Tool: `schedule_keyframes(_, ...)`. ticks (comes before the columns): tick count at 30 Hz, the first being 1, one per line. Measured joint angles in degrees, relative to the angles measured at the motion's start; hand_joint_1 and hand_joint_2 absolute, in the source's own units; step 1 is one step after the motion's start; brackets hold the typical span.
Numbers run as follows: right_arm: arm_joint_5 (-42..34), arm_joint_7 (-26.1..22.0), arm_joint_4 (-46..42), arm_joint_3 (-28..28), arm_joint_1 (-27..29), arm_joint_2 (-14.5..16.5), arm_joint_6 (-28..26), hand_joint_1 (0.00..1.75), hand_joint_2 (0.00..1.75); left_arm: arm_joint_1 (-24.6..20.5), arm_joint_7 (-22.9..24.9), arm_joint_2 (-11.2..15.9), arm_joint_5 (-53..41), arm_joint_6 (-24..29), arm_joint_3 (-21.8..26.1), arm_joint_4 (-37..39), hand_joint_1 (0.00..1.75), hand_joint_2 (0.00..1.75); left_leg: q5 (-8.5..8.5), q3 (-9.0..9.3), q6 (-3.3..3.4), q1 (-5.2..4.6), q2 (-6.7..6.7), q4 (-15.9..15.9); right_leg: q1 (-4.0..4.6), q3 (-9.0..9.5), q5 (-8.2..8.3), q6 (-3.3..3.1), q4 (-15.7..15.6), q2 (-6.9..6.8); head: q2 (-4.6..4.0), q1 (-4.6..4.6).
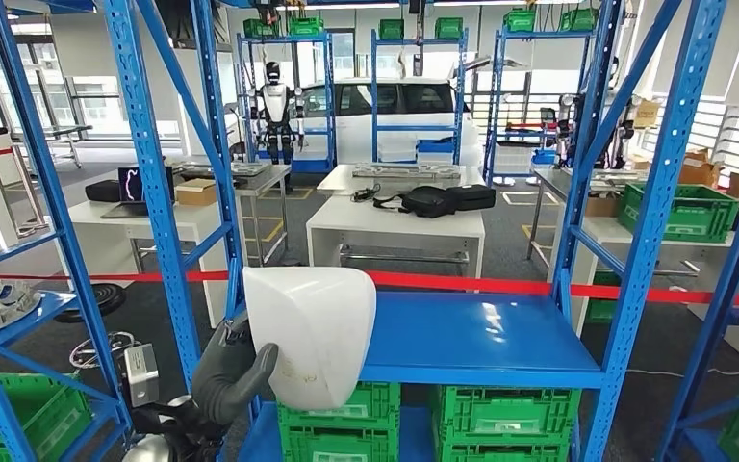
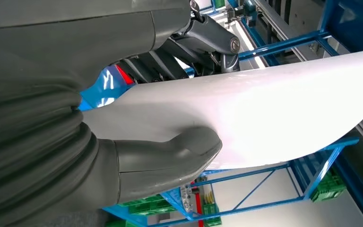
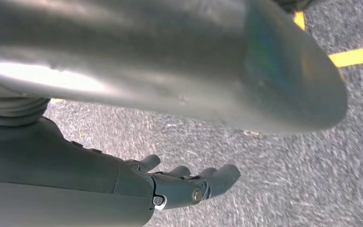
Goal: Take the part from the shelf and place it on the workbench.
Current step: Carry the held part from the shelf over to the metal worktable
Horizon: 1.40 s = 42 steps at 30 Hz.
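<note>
The left hand (image 1: 234, 371) grips the white curved part (image 1: 313, 332) by its edge, thumb (image 2: 170, 163) pressed on its face, holding it at the blue shelf (image 1: 481, 337) board's left end. The right hand (image 3: 179, 182) hangs over grey floor (image 3: 288, 179), fingers loosely apart, holding nothing.

Green crates (image 1: 481, 423) beneath; white car (image 1: 394, 115) beyond.
</note>
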Motion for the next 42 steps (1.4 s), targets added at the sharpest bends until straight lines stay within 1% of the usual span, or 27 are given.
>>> schedule_keyframes(1,0.0,0.0,0.0,0.0,0.1,0.1,0.0,0.00,0.00,0.0,0.0,0.0,0.0,0.0,0.0,0.0,1.75,1.75,0.73,-0.49,0.60,0.00,0.13,-0.2,-0.11,-0.50,-1.32,0.26,0.9,0.06,0.00,0.02)
schedule_keyframes(2,0.0,0.0,0.0,0.0,0.2,0.1,0.1,0.00,0.00,0.0,0.0,-0.1,0.0,0.0,0.0,0.1,1.75,1.75,1.55,-1.14,1.08,0.08,0.24,-0.3,-0.15,-1.29,-3.70,0.41,2.9,0.13,-0.01,0.05)
schedule_keyframes(4,0.1,-0.1,0.0,0.0,0.1,0.2,0.3,0.00,0.00,0.0,0.1,-0.1,0.0,0.2,0.0,0.1,1.75,1.75,3.08,-2.88,1.61,0.02,0.31,-0.2,-0.10,-3.27,-9.89,0.53,10.0,0.21,-0.01,0.14)
schedule_keyframes(5,0.3,-0.1,0.0,0.0,0.1,0.2,0.5,0.00,0.00,0.1,0.1,-0.1,-0.1,0.3,0.1,0.1,1.75,1.75,3.82,-3.85,1.65,-0.05,0.31,-0.1,-0.03,-3.98,-11.73,0.57,13.7,0.23,-0.01,0.17)
schedule_keyframes(6,0.7,-0.3,0.0,0.0,0.0,0.2,0.7,0.00,0.00,0.2,0.2,-0.1,-0.1,0.5,0.1,0.1,1.75,1.75,4.53,-4.84,1.64,-0.11,0.32,0.0,0.05,-4.10,-12.19,0.57,16.4,0.25,-0.01,0.18)
schedule_keyframes(7,1.0,-0.5,0.0,0.0,0.0,0.1,0.9,0.00,0.00,0.4,0.3,0.1,-0.2,0.6,0.3,0.0,1.75,1.75,5.22,-5.85,1.54,-0.14,0.32,0.1,0.12,-3.32,-11.38,0.50,17.3,0.26,-0.01,0.21)
schedule_keyframes(9,1.7,-1.1,0.0,0.0,-0.1,0.1,1.4,0.00,0.00,0.8,0.5,0.8,-0.2,0.7,1.0,-0.6,1.75,1.75,6.46,-7.75,1.20,-0.14,0.34,0.6,0.21,1.33,-8.63,0.26,13.2,0.26,0.01,0.27)
schedule_keyframes(11,2.2,-1.8,0.0,0.0,-0.3,0.0,1.9,0.00,0.00,1.3,0.8,1.8,-0.1,0.7,2.0,-1.8,1.75,1.75,7.32,-9.11,0.65,-0.25,0.42,1.2,0.40,7.60,-9.16,-0.17,5.1,0.32,0.01,0.28)
schedule_keyframes(13,2.2,-2.2,-0.1,0.1,-0.4,-0.3,2.2,0.00,0.00,1.6,0.8,2.8,0.2,0.3,2.7,-2.7,1.75,1.75,8.14,-9.56,-0.02,-0.27,0.55,1.5,0.70,10.33,-10.78,-0.74,0.7,0.42,0.00,0.23)
schedule_keyframes(15,1.8,-2.0,-0.1,0.1,-0.4,-0.5,2.4,0.00,0.00,2.1,0.5,3.5,0.3,-0.3,3.0,-2.8,1.75,1.75,8.90,-9.70,-0.75,-0.12,0.51,1.3,0.71,9.74,-10.08,-1.51,0.3,0.28,-0.01,0.19)
schedule_keyframes(16,1.5,-1.8,-0.1,0.1,-0.4,-0.6,2.4,0.00,0.00,2.3,0.3,3.7,0.4,-0.5,3.0,-2.8,1.75,1.75,8.29,-10.08,-1.10,-0.05,0.43,1.6,0.64,9.32,-9.44,-1.92,0.2,0.12,-0.01,0.15)
schedule_keyframes(18,0.9,-1.2,-0.1,0.0,-0.4,-0.8,2.5,0.00,0.00,2.4,0.0,3.9,0.3,-0.6,3.0,-2.6,1.75,1.75,3.72,-11.53,-1.74,0.18,0.30,5.6,0.49,8.03,-8.00,-2.60,0.0,-0.20,0.00,0.10)
schedule_keyframes(20,0.5,-0.8,-0.1,0.0,-0.4,-1.1,2.7,0.00,0.00,2.4,-0.2,3.9,0.3,-0.7,2.9,-2.3,1.75,1.75,-1.56,-13.02,-2.21,0.41,0.28,12.7,0.51,6.33,-6.60,-2.80,0.1,-0.27,0.00,0.05)
schedule_keyframes(21,0.3,-0.7,-0.1,0.0,-0.4,-1.1,2.7,0.00,0.00,2.4,-0.3,3.9,0.3,-0.7,2.8,-2.2,1.75,1.75,-2.43,-13.20,-2.34,0.51,0.27,15.5,0.52,5.43,-5.92,-2.75,0.1,-0.28,-0.01,0.02)
schedule_keyframes(22,0.1,-0.6,-0.1,0.0,-0.4,-1.2,2.8,0.00,0.00,2.5,-0.3,3.8,0.3,-0.7,2.8,-2.0,1.75,1.75,-2.00,-12.71,-2.39,0.58,0.27,17.0,0.52,4.49,-5.23,-2.67,0.2,-0.27,0.00,0.02)
schedule_keyframes(23,-0.1,-0.5,-0.1,-0.1,-0.4,-1.2,3.0,0.00,0.00,2.6,-0.4,3.8,0.3,-0.7,2.7,-1.8,1.75,1.75,-0.60,-11.24,-2.36,0.64,0.27,16.4,0.52,3.53,-4.55,-2.55,0.3,-0.26,0.00,0.00)
schedule_keyframes(25,-0.4,-0.4,-0.1,-0.3,-0.3,-1.3,3.2,0.00,0.00,2.6,-0.5,3.7,0.3,-0.7,2.7,-1.6,1.75,1.75,1.28,-5.92,-2.04,0.68,0.22,10.3,0.55,1.94,-3.34,-2.16,0.6,-0.21,0.01,-0.02)
schedule_keyframes(27,-0.8,-0.6,-0.1,-0.7,-0.3,-1.3,3.5,0.00,0.00,2.4,-0.7,3.4,0.3,-0.7,2.6,-1.7,1.75,1.75,0.13,-0.86,-1.49,0.37,0.09,3.0,0.56,1.13,-2.24,-1.55,0.6,-0.17,0.01,0.01)
schedule_keyframes(28,-1.0,-0.8,-0.1,-0.9,-0.3,-1.4,3.6,0.00,0.00,2.4,-0.7,3.4,0.3,-0.7,2.6,-1.7,1.75,1.75,-0.58,0.16,-1.16,0.13,0.04,0.9,0.48,0.96,-1.63,-1.17,0.4,-0.16,0.00,0.02)
schedule_keyframes(30,-1.2,-1.2,-0.1,-1.2,-0.3,-1.4,3.8,0.00,0.00,2.4,-0.8,3.3,0.3,-0.6,2.6,-1.8,1.75,1.75,0.11,-0.14,-0.31,-0.12,0.13,-0.1,0.19,0.70,-0.61,-0.43,0.0,-0.12,-0.01,0.04)
schedule_keyframes(32,-1.3,-1.6,-0.1,-1.4,-0.1,-1.4,3.9,0.00,0.00,2.4,-0.8,3.2,0.3,-0.5,2.6,-1.8,1.75,1.75,1.42,-1.07,0.77,0.01,0.34,-0.4,0.07,-0.22,-2.58,0.06,1.5,0.01,0.00,0.08)
schedule_keyframes(35,-1.6,-2.0,-0.1,-1.5,-0.1,-1.4,4.0,0.00,0.00,2.4,-0.8,3.1,0.3,-0.4,2.6,-1.8,1.75,1.75,3.47,-3.34,1.60,0.01,0.47,-0.4,0.13,-3.07,-10.60,0.35,11.2,0.16,0.00,0.20)
schedule_keyframes(36,-1.6,-2.1,-0.1,-1.5,-0.1,-1.5,4.0,0.00,0.00,2.4,-0.7,3.1,0.3,-0.4,2.6,-1.8,1.75,1.75,4.13,-4.23,1.60,-0.04,0.48,-0.4,0.17,-3.65,-12.06,0.39,14.6,0.18,-0.01,0.23)
schedule_keyframes(37,-1.7,-2.1,-0.1,-1.6,-0.2,-1.5,4.1,0.00,0.00,2.4,-0.7,3.1,0.3,-0.4,2.6,-1.8,1.75,1.75,4.77,-5.14,1.55,-0.08,0.49,-0.3,0.20,-3.48,-12.15,0.39,16.5,0.20,-0.01,0.25)
schedule_keyframes(38,-1.7,-2.1,-0.1,-1.7,-0.2,-1.6,4.3,0.00,0.00,2.5,-0.7,3.1,0.3,-0.4,2.6,-1.7,1.75,1.75,5.39,-6.07,1.45,-0.08,0.49,-0.2,0.21,-2.35,-11.15,0.35,16.5,0.21,-0.01,0.27)
schedule_keyframes(40,-1.8,-2.3,-0.1,-1.9,-0.2,-1.6,4.6,0.00,0.00,2.4,-0.8,3.1,0.3,-0.5,2.6,-1.7,1.75,1.75,6.45,-7.73,1.09,-0.05,0.48,0.2,0.19,2.76,-8.72,0.22,10.7,0.20,-0.01,0.30)
schedule_keyframes(42,-1.7,-2.4,-0.1,-2.1,-0.3,-1.7,4.7,0.00,0.00,2.3,-1.0,3.1,0.6,-0.8,2.6,-1.6,1.75,1.75,7.15,-8.87,0.53,-0.16,0.50,0.6,0.37,8.07,-9.25,-0.14,3.0,0.27,0.00,0.30)
